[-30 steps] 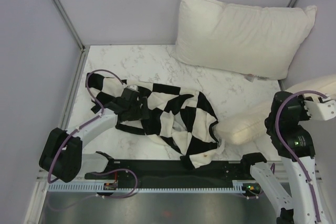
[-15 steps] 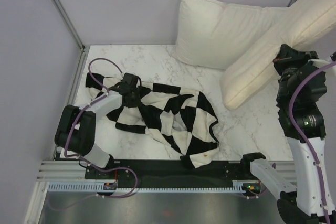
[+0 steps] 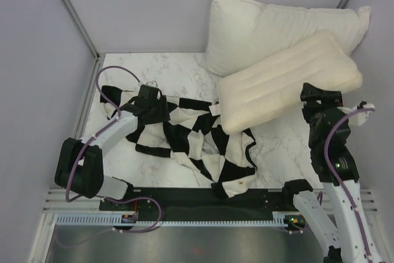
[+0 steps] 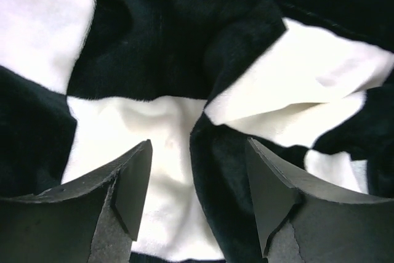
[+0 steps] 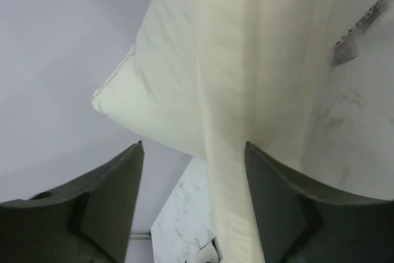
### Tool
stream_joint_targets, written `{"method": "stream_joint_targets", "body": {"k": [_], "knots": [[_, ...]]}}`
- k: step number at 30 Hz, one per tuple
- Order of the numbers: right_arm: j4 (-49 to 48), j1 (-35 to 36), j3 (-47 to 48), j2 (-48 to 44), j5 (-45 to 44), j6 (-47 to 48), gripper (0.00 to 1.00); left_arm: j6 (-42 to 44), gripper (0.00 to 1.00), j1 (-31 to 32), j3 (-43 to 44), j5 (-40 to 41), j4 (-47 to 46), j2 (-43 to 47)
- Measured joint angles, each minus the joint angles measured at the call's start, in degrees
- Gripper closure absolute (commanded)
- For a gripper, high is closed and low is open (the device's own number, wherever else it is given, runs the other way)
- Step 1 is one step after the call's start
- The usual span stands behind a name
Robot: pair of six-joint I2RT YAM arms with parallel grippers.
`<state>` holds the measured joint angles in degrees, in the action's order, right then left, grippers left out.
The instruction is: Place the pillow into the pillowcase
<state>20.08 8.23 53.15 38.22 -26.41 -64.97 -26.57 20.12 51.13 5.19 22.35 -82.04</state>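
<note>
The black-and-white checkered pillowcase (image 3: 184, 135) lies crumpled on the left and middle of the marble table (image 3: 283, 137). The cream pillow (image 3: 286, 81) is tilted in the air at the right, its lower left end over the pillowcase's right part. My left gripper (image 3: 151, 104) hovers over the pillowcase's left part. In the left wrist view it (image 4: 196, 152) stands open with folded checkered fabric (image 4: 166, 60) below and between its fingers. My right gripper (image 3: 320, 100) sits by the pillow's near right edge. In the right wrist view it (image 5: 194, 149) is open, and the pillow (image 5: 246, 90) runs past its right finger.
A larger, puffier white pillow (image 3: 258, 26) leans against the back wall behind the cream one. Grey walls close in the table at the left, back and right. A black rail (image 3: 203, 204) runs along the near edge between the arm bases.
The right arm swung the pillow up from the right side and over; it is now tilted in the air above the table and pillowcase, and the right gripper has opened. The left gripper narrowed, then widened again.
</note>
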Motion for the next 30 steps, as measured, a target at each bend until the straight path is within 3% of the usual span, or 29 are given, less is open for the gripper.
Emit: {"method": "stream_joint_targets", "body": {"k": [1,5,9,12,15,18,27,30], "knots": [[2.56,0.00,-2.23,-3.48,-0.74,-0.28,0.03,0.00,0.29,0.24,0.00,0.02,-0.02,0.63],[8.15,-0.22,-6.91,-18.14,-1.79,5.57,0.02,-0.02,0.28,2.16,0.02,0.22,1.22,3.78],[7.96,-0.31,-2.54,-18.45,4.96,17.68,0.02,-0.15,0.22,5.60,0.83,0.33,3.69,6.60],[7.30,-0.35,1.01,-12.52,14.62,25.97,0.02,-0.63,0.20,8.48,1.60,0.42,4.90,8.22],[6.56,-0.26,2.01,-0.96,25.59,32.98,0.03,-1.05,0.20,11.65,2.43,0.70,5.57,8.52],[6.97,1.40,-0.59,10.47,30.80,37.77,0.06,-1.14,0.20,14.93,3.28,0.76,6.16,7.72],[9.31,21.00,-2.08,25.53,21.88,42.91,0.04,-2.14,0.18,21.94,7.65,0.72,6.67,-1.25],[7.69,24.46,-1.11,31.10,17.18,43.30,0.04,-3.10,0.18,22.93,8.11,0.63,7.28,-3.17]]}}
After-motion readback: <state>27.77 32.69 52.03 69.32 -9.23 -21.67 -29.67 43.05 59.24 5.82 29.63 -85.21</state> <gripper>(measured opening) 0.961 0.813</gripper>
